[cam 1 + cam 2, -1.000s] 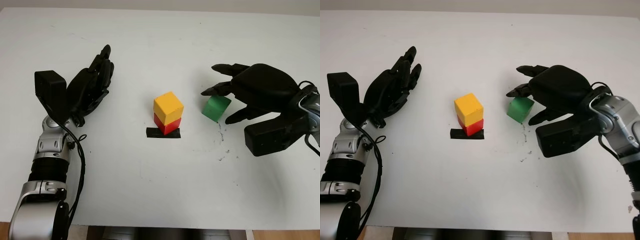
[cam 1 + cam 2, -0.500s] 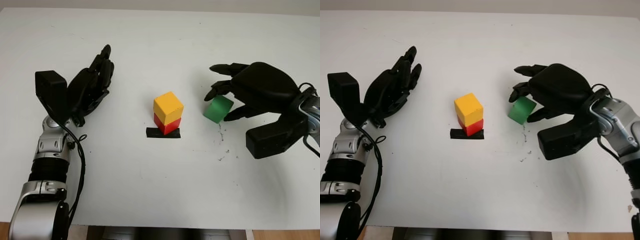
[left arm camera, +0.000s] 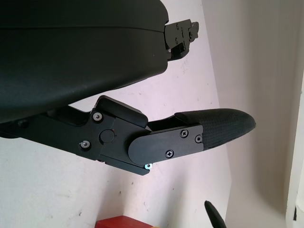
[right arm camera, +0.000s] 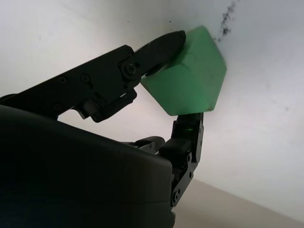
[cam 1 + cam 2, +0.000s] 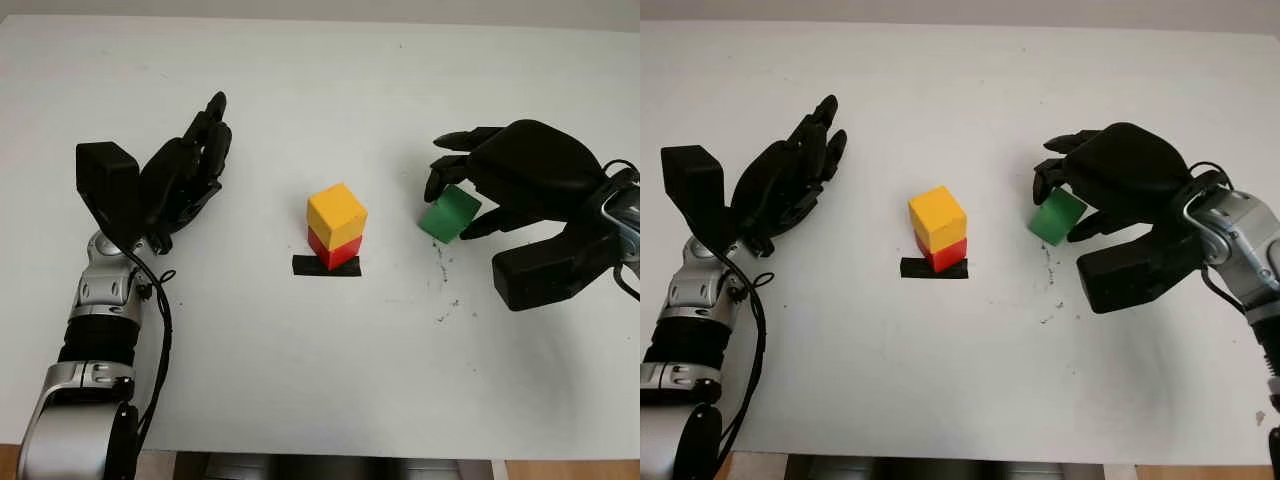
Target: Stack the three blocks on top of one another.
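Right now the right hand (image 5: 478, 195) is clamped on the green block (image 5: 449, 214), its fingers (image 4: 156, 47) pressing on opposite faces. The block is tilted, one corner pointing down, and appears lifted just clear of the white table (image 5: 320, 90); whether that corner touches the surface cannot be told. This hand is over the right side of the table, near the right edge, with a few dark scuff marks (image 5: 443, 290) on the tabletop just in front of it.

The left hand (image 5: 185, 175) is open and holds nothing. It is over the left side of the table, well apart from the blocks, palm turned toward the middle.

Three blocks can be counted: one green, one yellow, one red. The yellow block (image 5: 336, 214) sits on top of the red block (image 5: 335, 250), turned slightly relative to it, so two are stacked. That stack stands near the centre of the table on a short strip of black tape (image 5: 326, 266), between the two hands. The green block is near the stack, to its right, and not touching it.
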Action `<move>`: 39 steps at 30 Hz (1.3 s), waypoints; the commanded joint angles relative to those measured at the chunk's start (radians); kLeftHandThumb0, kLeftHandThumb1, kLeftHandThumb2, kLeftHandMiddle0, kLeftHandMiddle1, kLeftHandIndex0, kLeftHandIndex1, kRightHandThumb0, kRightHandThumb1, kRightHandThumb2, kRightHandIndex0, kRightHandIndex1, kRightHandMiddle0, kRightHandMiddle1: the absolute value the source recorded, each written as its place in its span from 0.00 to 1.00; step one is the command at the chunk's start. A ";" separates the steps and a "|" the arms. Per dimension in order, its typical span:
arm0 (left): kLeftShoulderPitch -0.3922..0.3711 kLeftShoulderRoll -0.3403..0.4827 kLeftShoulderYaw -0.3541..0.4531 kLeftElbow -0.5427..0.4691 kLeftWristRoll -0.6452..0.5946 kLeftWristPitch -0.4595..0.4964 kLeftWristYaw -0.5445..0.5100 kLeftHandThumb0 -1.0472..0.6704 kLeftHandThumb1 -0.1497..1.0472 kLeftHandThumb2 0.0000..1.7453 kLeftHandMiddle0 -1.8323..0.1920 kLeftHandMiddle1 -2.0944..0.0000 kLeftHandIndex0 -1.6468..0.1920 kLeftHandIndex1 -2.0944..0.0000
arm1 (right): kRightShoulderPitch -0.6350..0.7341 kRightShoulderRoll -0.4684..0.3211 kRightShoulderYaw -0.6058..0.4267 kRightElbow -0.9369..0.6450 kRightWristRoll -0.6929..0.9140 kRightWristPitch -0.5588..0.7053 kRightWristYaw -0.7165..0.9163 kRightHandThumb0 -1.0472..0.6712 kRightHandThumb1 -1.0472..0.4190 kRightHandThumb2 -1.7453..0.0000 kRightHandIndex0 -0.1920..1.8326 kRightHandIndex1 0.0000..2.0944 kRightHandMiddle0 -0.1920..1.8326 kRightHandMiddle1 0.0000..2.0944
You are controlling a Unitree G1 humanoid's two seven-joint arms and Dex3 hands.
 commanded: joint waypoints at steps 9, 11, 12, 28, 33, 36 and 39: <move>0.015 0.008 -0.009 -0.026 0.026 0.017 0.014 0.12 1.00 0.37 1.00 1.00 1.00 1.00 | 0.022 0.062 -0.098 -0.098 0.231 0.212 0.144 0.42 0.10 0.96 0.28 0.02 0.35 0.51; 0.014 0.010 -0.007 -0.021 0.027 0.014 0.009 0.12 1.00 0.37 1.00 1.00 1.00 1.00 | 0.021 0.075 -0.113 -0.121 0.272 0.254 0.170 0.43 0.10 0.97 0.28 0.02 0.34 0.52; 0.015 0.011 -0.007 -0.022 0.027 0.016 0.009 0.12 1.00 0.38 1.00 1.00 1.00 1.00 | 0.020 0.081 -0.122 -0.127 0.295 0.266 0.179 0.44 0.10 0.97 0.28 0.02 0.34 0.52; 0.016 0.001 0.004 -0.028 0.013 0.019 0.012 0.12 1.00 0.37 1.00 1.00 1.00 1.00 | -0.253 0.061 -0.066 -0.292 0.318 0.664 0.542 0.37 0.09 0.97 0.31 0.03 0.30 0.69; 0.019 -0.002 0.001 -0.033 0.017 0.018 0.025 0.12 1.00 0.37 1.00 1.00 1.00 1.00 | -0.344 0.088 -0.043 -0.310 0.355 0.801 0.633 0.38 0.10 0.97 0.31 0.03 0.29 0.71; 0.019 -0.003 0.001 -0.029 0.014 0.015 0.025 0.12 1.00 0.38 1.00 1.00 1.00 1.00 | -0.387 0.106 -0.022 -0.330 0.364 0.879 0.672 0.36 0.11 0.97 0.31 0.03 0.29 0.73; 0.018 -0.003 0.001 -0.024 0.015 0.007 0.025 0.12 1.00 0.38 1.00 1.00 1.00 1.00 | -0.428 0.129 0.004 -0.351 0.373 0.973 0.706 0.35 0.10 0.97 0.31 0.03 0.28 0.74</move>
